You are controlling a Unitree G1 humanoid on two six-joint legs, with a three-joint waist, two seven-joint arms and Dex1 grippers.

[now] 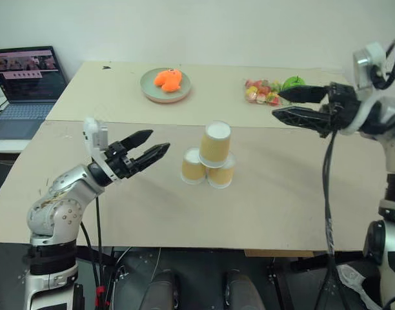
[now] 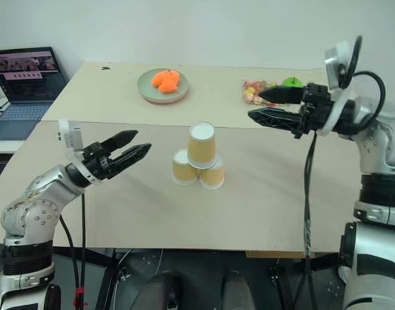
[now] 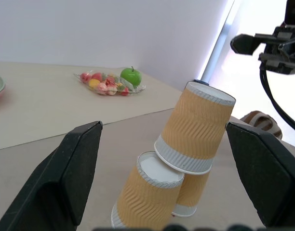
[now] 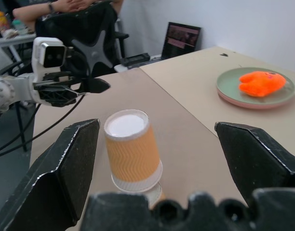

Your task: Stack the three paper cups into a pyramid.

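Left eye view: the three paper cups are seen upside down mid-worktop, two touching as a base and one on top. The left hand and the right hand are held released and empty, well apart from the pyramid on either side.

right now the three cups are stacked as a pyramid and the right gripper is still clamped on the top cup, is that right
Not quite. The three cups do form a pyramid, but the right gripper is not on the top cup: its jaws are open and empty, off to the side, as the right eye view shows.
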